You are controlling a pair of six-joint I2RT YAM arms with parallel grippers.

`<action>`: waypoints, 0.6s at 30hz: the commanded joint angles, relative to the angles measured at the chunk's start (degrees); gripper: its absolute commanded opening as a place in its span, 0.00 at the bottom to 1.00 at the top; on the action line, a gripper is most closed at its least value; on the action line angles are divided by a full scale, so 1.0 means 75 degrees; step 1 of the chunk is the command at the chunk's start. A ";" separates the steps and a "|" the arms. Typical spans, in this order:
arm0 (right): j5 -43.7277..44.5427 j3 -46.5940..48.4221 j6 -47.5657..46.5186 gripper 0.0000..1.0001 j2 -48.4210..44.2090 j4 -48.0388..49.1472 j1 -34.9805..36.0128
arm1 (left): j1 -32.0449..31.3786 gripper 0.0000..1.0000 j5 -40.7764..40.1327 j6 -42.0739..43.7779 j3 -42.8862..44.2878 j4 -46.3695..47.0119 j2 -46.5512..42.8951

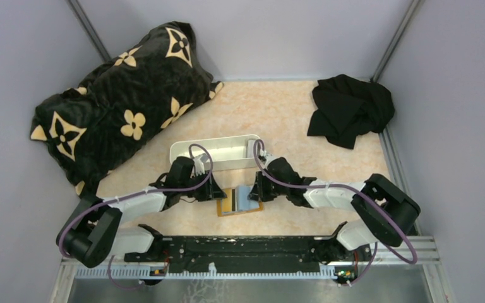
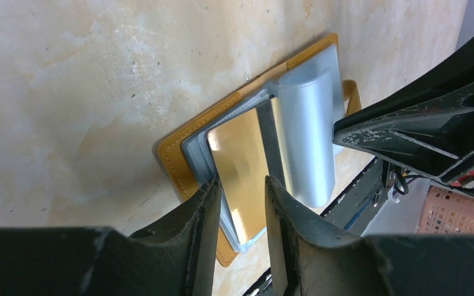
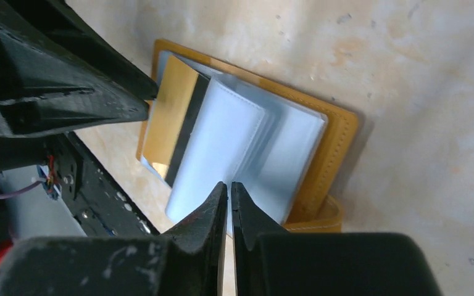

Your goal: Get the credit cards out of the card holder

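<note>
Open card holder (image 1: 240,201) lower centre of top view; left gripper (image 2: 242,184) unclenched astride gold credit card (image 2: 241,154); right gripper (image 3: 228,186) shut empty over grey-blue panel (image 3: 222,135).

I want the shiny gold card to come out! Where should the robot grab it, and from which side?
Probably the gold card's free outer edge, pinched across its thin faces, coming in from the left arm's side. That edge lies over the card holder's left half. The stripe end is tucked beside the curled grey-blue flap, so pulling left should slide it out.
</note>
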 commanded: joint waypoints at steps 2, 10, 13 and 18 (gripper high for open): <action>-0.0077 0.0625 -0.0161 0.05 0.0068 0.0051 0.0171 | -0.0064 0.40 -0.0382 0.0119 -0.0210 -0.0138 0.0109; 0.0297 0.0295 -0.0082 0.05 -0.0226 -0.0223 0.0191 | -0.0066 0.39 -0.0327 0.0143 -0.0208 -0.0019 0.0281; 0.0601 0.0096 -0.0021 0.09 -0.0815 -0.0522 0.0189 | -0.0067 0.39 -0.0353 0.0167 -0.0195 -0.0002 0.0332; 0.0865 0.0389 -0.0280 0.27 -0.1728 -0.1517 0.0188 | -0.0067 0.39 -0.0277 0.0154 -0.0205 0.0160 0.0481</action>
